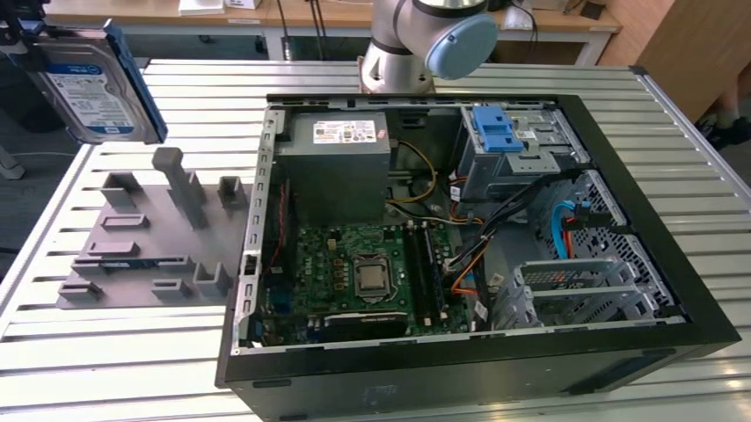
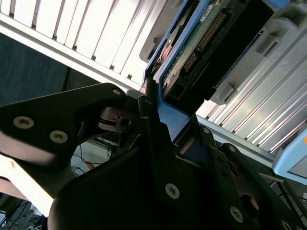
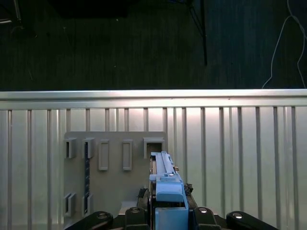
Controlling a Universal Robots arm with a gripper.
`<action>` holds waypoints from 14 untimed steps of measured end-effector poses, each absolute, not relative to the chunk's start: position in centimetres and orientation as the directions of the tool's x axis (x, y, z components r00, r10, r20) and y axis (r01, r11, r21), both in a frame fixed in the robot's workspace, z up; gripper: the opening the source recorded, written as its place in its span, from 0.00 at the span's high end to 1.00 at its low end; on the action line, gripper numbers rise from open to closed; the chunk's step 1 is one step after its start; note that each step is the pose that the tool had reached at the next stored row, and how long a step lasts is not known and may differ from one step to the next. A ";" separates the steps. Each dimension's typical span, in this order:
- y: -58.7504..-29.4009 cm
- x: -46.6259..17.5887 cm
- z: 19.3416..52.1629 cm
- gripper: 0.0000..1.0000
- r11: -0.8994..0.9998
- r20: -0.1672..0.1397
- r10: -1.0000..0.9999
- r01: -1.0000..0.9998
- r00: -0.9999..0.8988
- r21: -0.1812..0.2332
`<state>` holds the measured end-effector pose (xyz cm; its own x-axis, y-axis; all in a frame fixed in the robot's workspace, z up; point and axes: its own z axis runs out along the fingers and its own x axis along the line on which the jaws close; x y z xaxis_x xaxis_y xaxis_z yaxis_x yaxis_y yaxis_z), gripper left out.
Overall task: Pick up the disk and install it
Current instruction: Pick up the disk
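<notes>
The exterior view's top edge is cutting off the arm [image 1: 411,40]. In the second wrist view the hand [image 2: 172,115] is covering the disk's near end; in the first wrist view the disk is showing edge-on, label hidden.

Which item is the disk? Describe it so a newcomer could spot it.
Start at the open computer case; toward the exterior view's left lies a grey holder plate. High above that plate, held in the tool, is the disk. Its white-and-blue label and blue side rails set it apart from the plain plate and the unlabelled blue bracket inside the case.
</notes>
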<state>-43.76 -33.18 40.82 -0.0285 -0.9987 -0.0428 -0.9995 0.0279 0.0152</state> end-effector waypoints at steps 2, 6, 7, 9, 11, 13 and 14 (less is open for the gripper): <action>-33.2 -43.8 41.0 0.64 0.028 -0.043 -0.999 -0.999 -0.028 0.015; -33.2 -43.8 41.3 0.64 0.028 -0.043 -0.999 -0.999 -0.028 0.015; -33.2 -43.8 41.3 0.64 0.028 -0.043 -0.999 -0.999 -0.028 0.015; -33.2 -43.8 41.5 0.64 0.028 -0.043 -0.999 -0.999 -0.028 0.015; -33.2 -43.8 41.6 0.64 0.028 -0.043 -0.999 -0.999 -0.028 0.015; -33.1 -43.8 41.8 0.64 0.028 -0.043 -0.999 -0.999 -0.028 0.015; -33.1 -43.8 41.8 0.64 0.028 -0.043 -0.999 -0.999 -0.028 0.015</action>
<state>-43.76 -33.14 41.83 -0.0285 -0.9987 -0.0428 -0.9995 0.0278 0.0153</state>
